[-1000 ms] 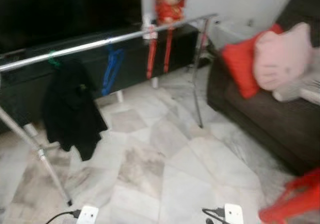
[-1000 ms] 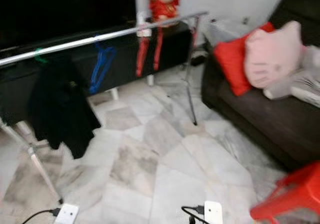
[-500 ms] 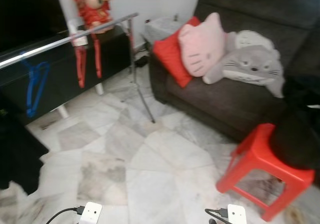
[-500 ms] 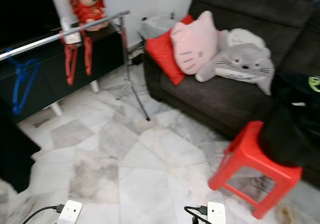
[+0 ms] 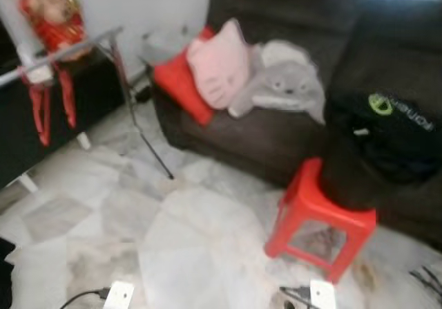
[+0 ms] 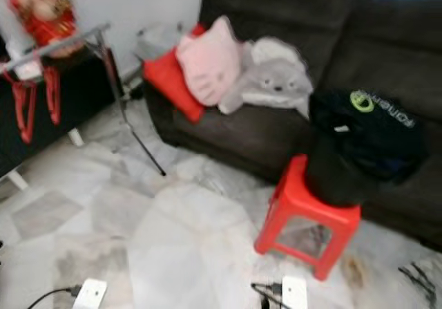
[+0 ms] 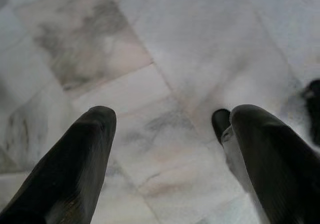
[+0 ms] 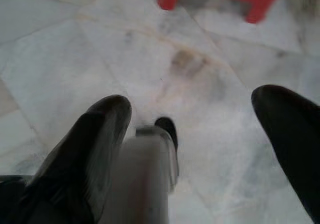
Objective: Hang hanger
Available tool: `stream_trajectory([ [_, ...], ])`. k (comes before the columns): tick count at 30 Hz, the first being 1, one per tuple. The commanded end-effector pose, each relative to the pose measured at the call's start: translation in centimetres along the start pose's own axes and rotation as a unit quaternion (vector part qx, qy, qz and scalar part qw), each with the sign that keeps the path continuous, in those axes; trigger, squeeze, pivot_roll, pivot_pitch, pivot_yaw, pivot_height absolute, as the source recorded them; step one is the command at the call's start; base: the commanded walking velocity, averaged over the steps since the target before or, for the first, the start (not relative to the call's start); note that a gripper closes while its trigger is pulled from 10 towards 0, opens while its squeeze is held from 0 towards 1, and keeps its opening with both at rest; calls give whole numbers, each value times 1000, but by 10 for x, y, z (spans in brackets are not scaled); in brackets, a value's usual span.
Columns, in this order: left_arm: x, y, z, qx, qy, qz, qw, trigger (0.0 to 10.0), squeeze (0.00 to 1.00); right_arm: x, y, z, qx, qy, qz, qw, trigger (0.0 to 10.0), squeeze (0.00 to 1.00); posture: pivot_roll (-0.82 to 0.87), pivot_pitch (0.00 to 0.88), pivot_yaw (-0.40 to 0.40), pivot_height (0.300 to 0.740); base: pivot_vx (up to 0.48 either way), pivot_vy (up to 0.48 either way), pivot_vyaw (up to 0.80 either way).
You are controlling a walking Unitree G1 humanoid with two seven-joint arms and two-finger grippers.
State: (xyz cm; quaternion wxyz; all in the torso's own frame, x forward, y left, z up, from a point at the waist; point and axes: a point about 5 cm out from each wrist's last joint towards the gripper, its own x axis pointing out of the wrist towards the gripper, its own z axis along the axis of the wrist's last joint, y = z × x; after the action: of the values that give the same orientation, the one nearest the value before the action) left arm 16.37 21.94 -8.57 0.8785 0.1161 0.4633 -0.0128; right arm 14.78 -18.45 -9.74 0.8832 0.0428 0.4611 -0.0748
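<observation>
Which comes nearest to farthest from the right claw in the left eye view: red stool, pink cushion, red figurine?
The right claw hangs low over the floor.
1. Red stool, on the floor at the robot's right.
2. Pink cushion, on the sofa, mid-room.
3. Red figurine, far left by the rack.

A black bucket of black clothing is sitting on the red plastic stool before the dark sofa; a metal clothes rail is standing far left.

Even daylight, bright marble floor; eye views motion-blurred throughout; wrist views soft, foreground defocused.
</observation>
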Motion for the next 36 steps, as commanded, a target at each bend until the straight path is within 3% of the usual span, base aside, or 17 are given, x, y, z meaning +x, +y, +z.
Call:
stream_trajectory([
  [1,0,-5,0,1,0,-9,1000,10000,0,-1,-6,-2,4,1,-9,1000,10000,0,-97,0,-4,740,0,0,-638],
  [8,0,-5,-1,1,2,-10,1000,10000,0,-1,-6,-1,6,0,-9,1000,10000,0,-99,0,-6,740,0,0,-632],
  [12,0,-5,-1,1,-1,-8,1000,10000,0,-1,-6,-1,6,0,-8,1000,10000,0,-99,0,-6,740,0,-427,-631],
  [30,0,-7,1,-3,-3,-10,1000,10000,0,-1,-6,-2,7,-1,-7,1000,10000,0,-99,0,-6,740,0,0,-629],
  [36,1,-8,2,-12,-5,-13,1000,10000,0,-1,-6,-1,6,-9,-7,1000,10000,0,-102,0,-6,740,0,0,-173],
])
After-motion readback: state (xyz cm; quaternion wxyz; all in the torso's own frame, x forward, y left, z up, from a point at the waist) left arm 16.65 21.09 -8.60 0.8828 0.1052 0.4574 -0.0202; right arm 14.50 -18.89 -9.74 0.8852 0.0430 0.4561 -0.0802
